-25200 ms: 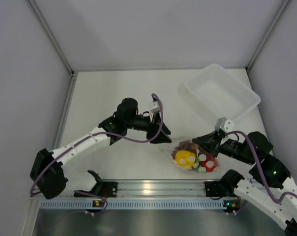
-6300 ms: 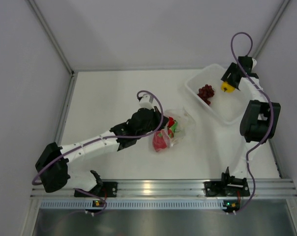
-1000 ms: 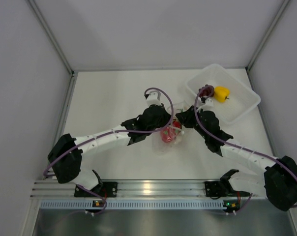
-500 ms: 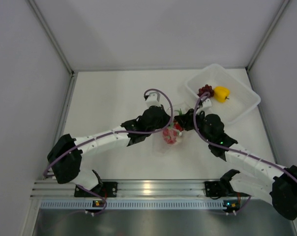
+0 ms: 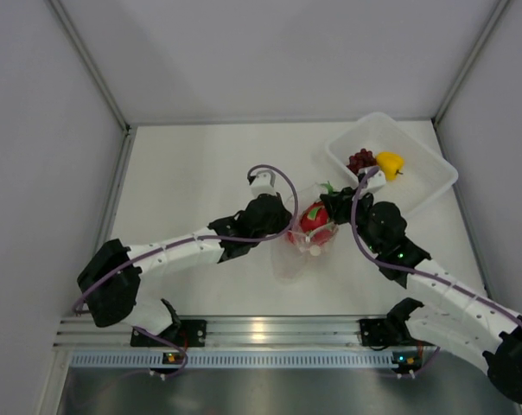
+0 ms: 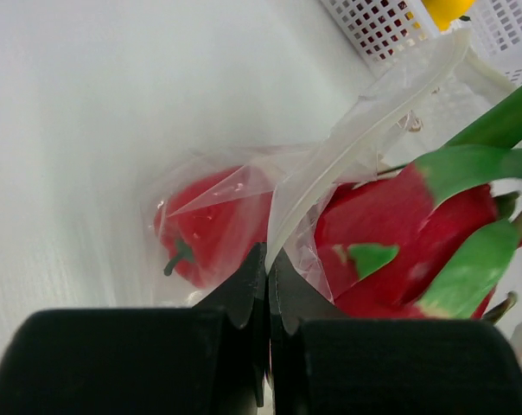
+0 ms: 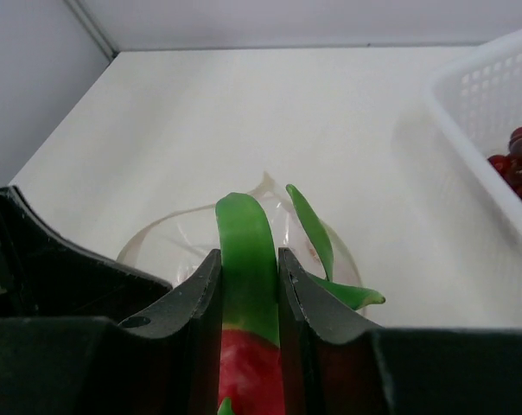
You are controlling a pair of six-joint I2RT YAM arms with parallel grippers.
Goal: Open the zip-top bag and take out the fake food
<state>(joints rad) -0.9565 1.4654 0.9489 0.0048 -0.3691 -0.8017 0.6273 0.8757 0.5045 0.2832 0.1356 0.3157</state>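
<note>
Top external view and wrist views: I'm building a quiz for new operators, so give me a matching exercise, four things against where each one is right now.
Things:
1. dark purple plastic grape bunch
2. red plastic pepper
3. pink-red plastic fruit with green leaves
4. transparent crinkly zip-top bag

Places:
A. clamped by a leaf in the right jaws
B. pinched at its edge in the left jaws
C. lying in the white rigid perforated tray
D. enclosed in the bag

Pairs: 1-C, 2-D, 3-A, 4-B.
</note>
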